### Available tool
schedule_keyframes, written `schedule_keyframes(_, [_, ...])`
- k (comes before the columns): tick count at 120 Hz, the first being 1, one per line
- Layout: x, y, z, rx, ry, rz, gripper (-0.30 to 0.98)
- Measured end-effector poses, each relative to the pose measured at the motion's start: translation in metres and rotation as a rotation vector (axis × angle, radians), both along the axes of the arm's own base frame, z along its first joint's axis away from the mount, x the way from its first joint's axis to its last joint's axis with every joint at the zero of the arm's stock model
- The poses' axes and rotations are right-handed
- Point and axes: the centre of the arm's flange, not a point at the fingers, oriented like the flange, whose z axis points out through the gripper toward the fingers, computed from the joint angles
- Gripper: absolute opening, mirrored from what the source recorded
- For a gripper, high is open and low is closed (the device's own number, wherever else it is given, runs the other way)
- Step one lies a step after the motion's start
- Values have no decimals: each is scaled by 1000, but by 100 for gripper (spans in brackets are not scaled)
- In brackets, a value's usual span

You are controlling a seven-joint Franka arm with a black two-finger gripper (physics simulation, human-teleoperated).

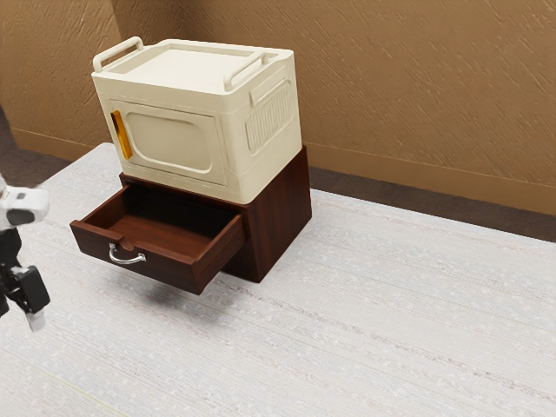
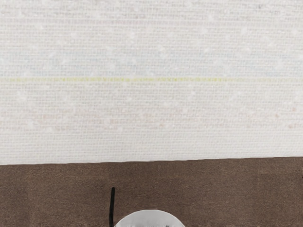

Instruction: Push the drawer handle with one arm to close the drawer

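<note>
glossy reddish wood drawer (image 1: pixel 156 266), shiny metal handle (image 1: pixel 127 258)

From where I stand, the Franka arm comes in at the exterior view's left edge, which cuts off most of it. Its white wrist housing (image 1: pixel 24 205) sits above the black two-finger gripper (image 1: pixel 15 316), which points downward at a slight slant. The fingers stand apart, with a gap between them. The nearer-to-centre finger (image 1: pixel 34 289) ends in a pale fingertip (image 1: pixel 36 321); the other one is mostly cut off by the edge.
</note>
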Motion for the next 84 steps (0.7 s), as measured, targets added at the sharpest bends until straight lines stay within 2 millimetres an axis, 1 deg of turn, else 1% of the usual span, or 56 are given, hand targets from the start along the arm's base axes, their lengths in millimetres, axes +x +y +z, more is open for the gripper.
schedule_keyframes(5, [6,0,-18,6,-6,2,67])
schedule_keyframes(11, [19,1,-38,15,-23,4,67])
schedule_keyframes(20, [38,5,-53,33,-73,13,66])
schedule_keyframes(39, [60,13,-71,74,-185,23,66])
schedule_keyframes(48, [68,28,-80,73,-217,53,66])
schedule_keyframes(55, [71,37,-82,78,-247,66,66])
schedule_keyframes(69, [77,38,-84,103,-284,47,65])
schedule_keyframes(73, [78,38,-84,107,-291,42,61])
schedule_keyframes(84, [83,38,-85,117,-304,35,35])
